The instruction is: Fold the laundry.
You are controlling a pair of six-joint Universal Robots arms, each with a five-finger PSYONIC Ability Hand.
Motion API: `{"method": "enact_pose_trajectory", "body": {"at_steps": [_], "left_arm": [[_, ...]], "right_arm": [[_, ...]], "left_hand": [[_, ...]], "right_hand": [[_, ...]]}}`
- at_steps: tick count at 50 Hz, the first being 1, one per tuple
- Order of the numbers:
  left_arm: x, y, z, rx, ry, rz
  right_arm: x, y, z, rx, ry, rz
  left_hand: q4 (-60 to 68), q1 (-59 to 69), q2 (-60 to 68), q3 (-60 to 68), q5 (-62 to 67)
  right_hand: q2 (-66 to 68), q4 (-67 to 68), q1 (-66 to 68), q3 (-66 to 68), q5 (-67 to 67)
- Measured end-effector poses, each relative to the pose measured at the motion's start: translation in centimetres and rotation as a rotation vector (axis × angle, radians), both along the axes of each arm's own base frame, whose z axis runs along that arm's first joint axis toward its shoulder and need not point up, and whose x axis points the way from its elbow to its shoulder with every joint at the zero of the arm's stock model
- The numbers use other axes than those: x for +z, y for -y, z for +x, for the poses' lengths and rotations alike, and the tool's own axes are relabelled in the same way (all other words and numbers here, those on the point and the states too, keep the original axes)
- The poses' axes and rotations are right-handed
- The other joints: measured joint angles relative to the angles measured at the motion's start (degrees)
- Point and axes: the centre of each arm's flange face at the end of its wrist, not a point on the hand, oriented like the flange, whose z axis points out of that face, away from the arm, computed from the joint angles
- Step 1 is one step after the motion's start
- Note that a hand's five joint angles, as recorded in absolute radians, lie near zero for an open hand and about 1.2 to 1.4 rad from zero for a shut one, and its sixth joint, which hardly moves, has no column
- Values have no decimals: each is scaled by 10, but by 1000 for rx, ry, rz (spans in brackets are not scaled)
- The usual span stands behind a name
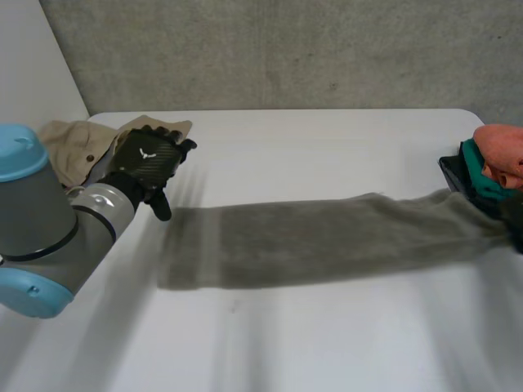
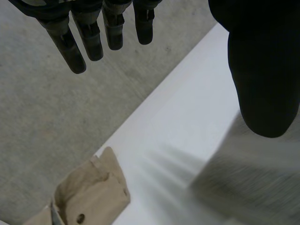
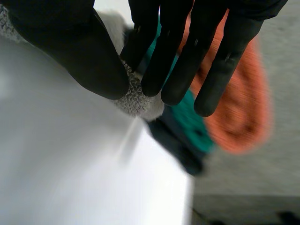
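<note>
Right hand (image 3: 70, 47) pinches towel (image 1: 327, 237) end, thumb against fingers, likely stretching it flat for folding (clothes pile (image 1: 490, 167) beside). Left hand (image 1: 147, 163) spread, empty, near tan cloth (image 1: 72, 145).

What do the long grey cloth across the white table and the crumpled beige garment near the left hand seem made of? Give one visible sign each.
The long grey cloth: probably terry or fleece, matte; fuzzy nubby pile shows where the right hand pinches it. The crumpled beige garment: likely thin woven cotton, smooth, matte; flat creases and a small round button.
</note>
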Motion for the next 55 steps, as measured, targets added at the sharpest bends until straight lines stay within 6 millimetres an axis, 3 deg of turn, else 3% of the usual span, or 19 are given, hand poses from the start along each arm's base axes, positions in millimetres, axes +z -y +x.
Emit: {"method": "enact_pose_trajectory", "body": {"at_steps": [4,8,11,13,15,16,18,22,25,28,31,35,38,40,44,47,48,51,55], "left_arm": [[11,-6,4,5,-9,-23],[14,-9,6,7,-11,-30],[16,-11,8,9,-12,-32],[17,-13,9,10,-13,-33],[17,-14,9,11,-14,-34],[18,-15,10,11,-16,-34],[19,-16,10,12,-20,-34],[19,-19,10,11,-29,-27],[18,-20,10,10,-35,-20],[17,-22,9,6,-39,-13],[16,-23,8,3,-41,-10],[15,-23,7,-1,-41,-10],[16,-23,6,-3,-42,-13],[16,-23,6,-5,-44,-19],[17,-23,3,-11,-47,-30],[16,-23,2,-16,-49,-33],[16,-24,1,-19,-49,-33],[14,-26,-1,-26,-49,-29],[12,-29,-4,-37,-49,-23]], "right_arm": [[16,4,-26,-34,-162,-41],[25,8,-20,6,-224,-77],[38,7,22,141,-241,-154],[47,-1,66,280,-229,-230],[53,-13,101,402,-211,-287],[56,-28,132,514,-191,-332],[55,-52,172,672,-160,-378],[31,-117,241,995,-104,-394],[9,-154,269,1147,-86,-363],[-12,-181,285,1235,-83,-321],[-22,-187,288,1215,-86,-287],[-17,-172,277,1052,-45,-237],[-3,-154,258,900,24,-201],[10,-136,230,753,105,-143],[10,-123,191,617,193,0],[-2,-122,170,559,221,119],[-7,-120,163,538,222,157],[-16,-113,152,500,205,193],[-16,-93,143,456,149,126]], "left_hand": [[0,0,0,0,0],[0,0,0,0,0],[0,0,0,0,0],[0,0,0,0,0],[0,0,0,0,0],[0,0,0,0,0],[0,0,0,0,0],[0,0,0,0,0],[0,0,0,0,0],[0,0,0,0,0],[0,0,0,0,0],[0,0,0,0,0],[0,0,0,0,0],[0,0,0,0,0],[0,0,0,0,0],[0,0,0,0,0],[0,0,0,0,0],[0,0,0,0,0],[0,0,0,0,0]], "right_hand": [[0,0,0,0,0],[0,1,0,0,4],[0,1,0,2,5],[0,2,0,2,5],[0,2,0,2,5],[0,2,0,2,5],[0,2,0,2,5],[0,2,0,3,8],[-31,-27,-17,-25,-16],[-292,-293,-252,-288,-281],[-514,-513,-475,-507,-499],[-550,-567,-505,-562,-539],[-550,-568,-505,-562,-540],[-550,-568,-505,-562,-539],[-550,-568,-505,-562,-540],[-406,-433,-366,-415,-406],[-261,-294,-219,-287,-267],[-39,-63,-33,-57,-42],[1,-2,-24,-1,4]]}}
